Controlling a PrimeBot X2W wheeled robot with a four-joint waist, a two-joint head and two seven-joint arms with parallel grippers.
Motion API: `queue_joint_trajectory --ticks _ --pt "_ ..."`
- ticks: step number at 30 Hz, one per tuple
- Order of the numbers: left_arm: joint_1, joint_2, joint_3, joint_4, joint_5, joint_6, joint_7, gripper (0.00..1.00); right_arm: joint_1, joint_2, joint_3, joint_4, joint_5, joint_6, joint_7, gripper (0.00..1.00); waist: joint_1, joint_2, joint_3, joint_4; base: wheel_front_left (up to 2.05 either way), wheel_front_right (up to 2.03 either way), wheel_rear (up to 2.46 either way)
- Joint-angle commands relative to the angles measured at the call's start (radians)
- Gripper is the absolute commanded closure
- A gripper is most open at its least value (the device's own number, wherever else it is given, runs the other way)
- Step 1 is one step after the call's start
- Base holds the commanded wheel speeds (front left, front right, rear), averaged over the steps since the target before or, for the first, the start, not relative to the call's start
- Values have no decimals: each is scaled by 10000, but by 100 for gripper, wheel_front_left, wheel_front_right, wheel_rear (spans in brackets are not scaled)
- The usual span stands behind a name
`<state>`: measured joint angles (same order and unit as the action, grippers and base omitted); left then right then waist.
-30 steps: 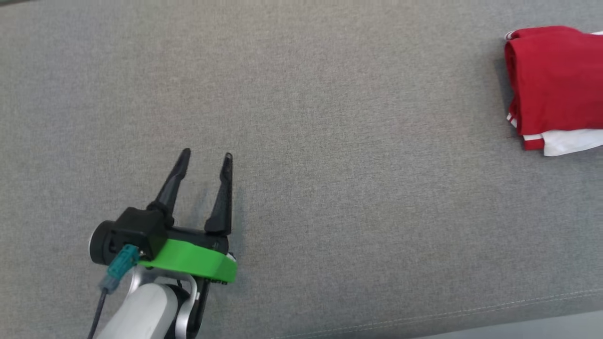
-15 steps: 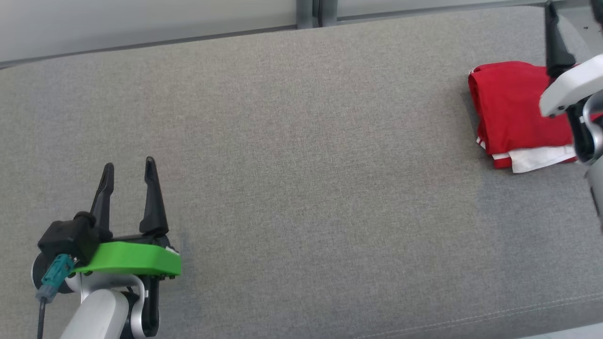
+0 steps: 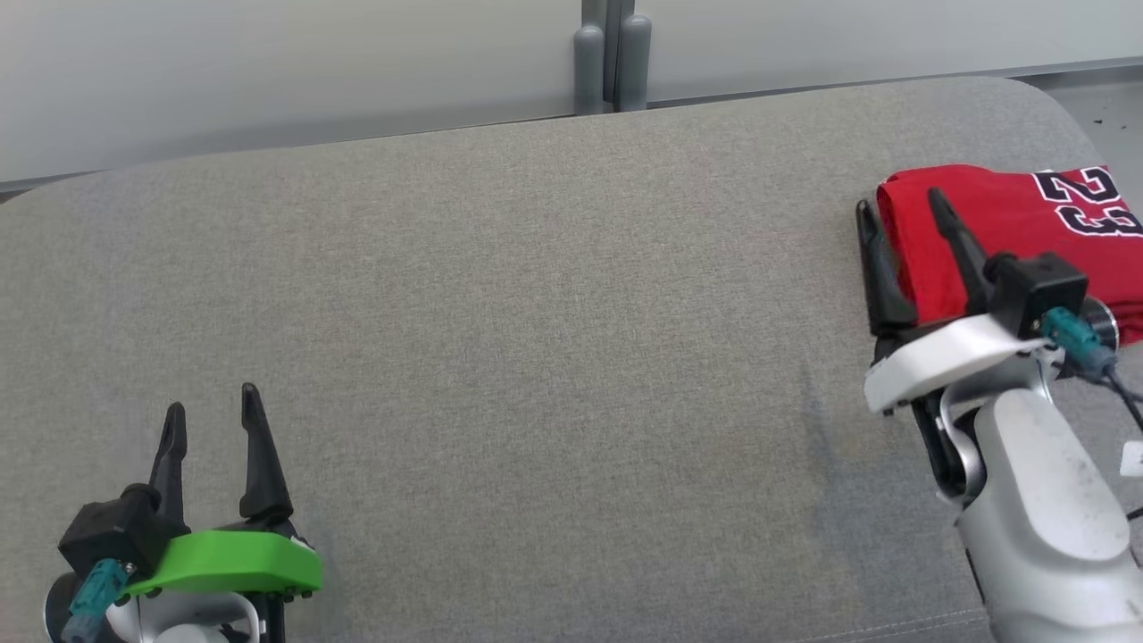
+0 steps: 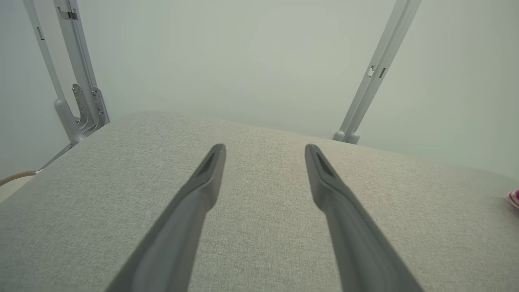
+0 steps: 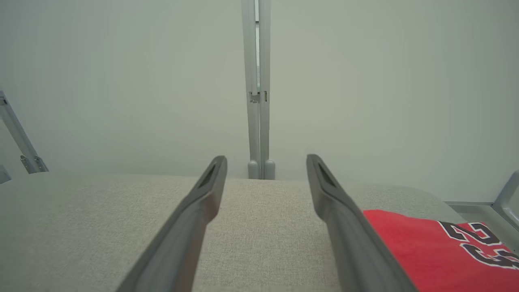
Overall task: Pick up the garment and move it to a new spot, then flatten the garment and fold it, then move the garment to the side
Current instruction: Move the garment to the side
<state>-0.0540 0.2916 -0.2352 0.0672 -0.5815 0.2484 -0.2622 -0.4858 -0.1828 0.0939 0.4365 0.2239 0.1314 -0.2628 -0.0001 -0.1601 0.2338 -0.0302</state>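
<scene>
The garment (image 3: 1009, 223) is a red jersey with black and white numerals, folded flat at the far right of the grey cushion (image 3: 536, 313). In the right wrist view the garment (image 5: 421, 247) lies at the lower right. My right gripper (image 3: 902, 210) stands open over the garment's left edge, one finger over grey fabric, the other over the red cloth, holding nothing. My left gripper (image 3: 210, 413) stands open at the lower left, far from the garment, over bare cushion. In the left wrist view the left gripper (image 4: 264, 149) has nothing between its fingers, and a sliver of the garment (image 4: 514, 198) shows at the right edge.
A pale wall runs behind the cushion, with a grey double post (image 3: 612, 54) at its back edge. Slanted metal struts (image 4: 77, 81) stand beyond the cushion's far end in the left wrist view. The cushion's rounded right corner (image 3: 1045, 98) lies just past the garment.
The head camera has tilted up and turned right, bringing the wall and the cushion's back edge into view. My right gripper has come into view and is now at the garment's left edge.
</scene>
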Motion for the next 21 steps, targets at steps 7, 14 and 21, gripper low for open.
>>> queue_joint_trajectory --ticks 7,14,21 --pt "478 -459 122 128 440 -289 -25 0 2046 1154 -812 -1768 -1677 -15 -24 0 1 1 -61 304 0 0 0" --pt "455 -750 169 434 745 -645 -25 0 3282 1307 -683 -2903 -1457 -15 224 0 1 1 -169 534 0 0 0" --pt "200 -853 52 861 1010 -1058 -26 0 3897 1303 -504 -3403 -991 -15 396 0 1 1 -339 600 0 0 0"
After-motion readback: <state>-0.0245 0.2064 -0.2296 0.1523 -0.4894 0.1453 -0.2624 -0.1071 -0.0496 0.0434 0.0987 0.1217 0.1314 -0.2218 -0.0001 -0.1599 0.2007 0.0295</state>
